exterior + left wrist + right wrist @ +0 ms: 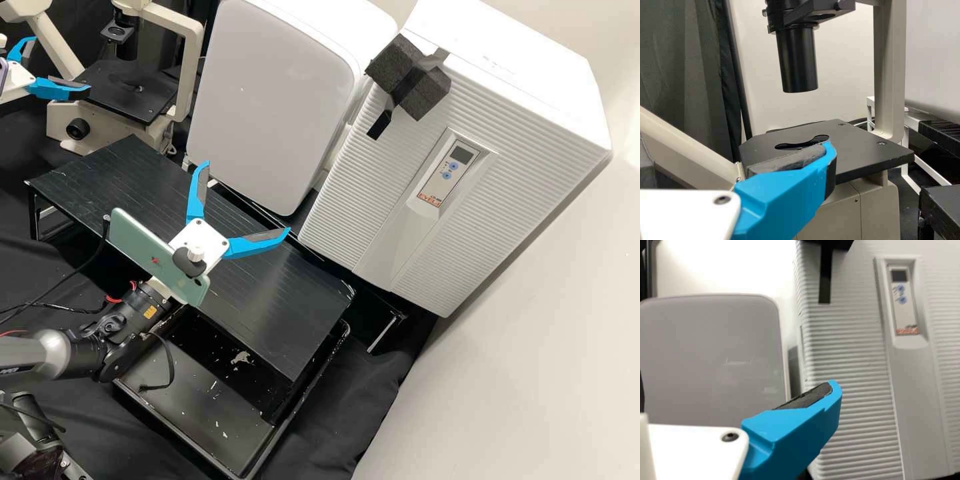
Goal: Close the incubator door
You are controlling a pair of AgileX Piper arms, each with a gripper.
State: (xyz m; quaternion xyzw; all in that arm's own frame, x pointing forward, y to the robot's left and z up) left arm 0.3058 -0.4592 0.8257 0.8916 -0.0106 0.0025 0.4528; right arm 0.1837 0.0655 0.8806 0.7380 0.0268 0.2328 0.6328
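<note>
The incubator stands at the right of the high view; its ribbed door with a control panel looks flush with the body. In the high view my right gripper is open over the black stand, apart from the door and holding nothing. The right wrist view shows that gripper in front of the ribbed door. My left gripper is open at the upper left, by the microscope. In the left wrist view the same gripper has one blue finger before the microscope stage.
A white box with a grey front stands left of the incubator. Dark foam blocks are fixed at the incubator's upper front corner. Below are the black stand and a black tray. The microscope is at the back left.
</note>
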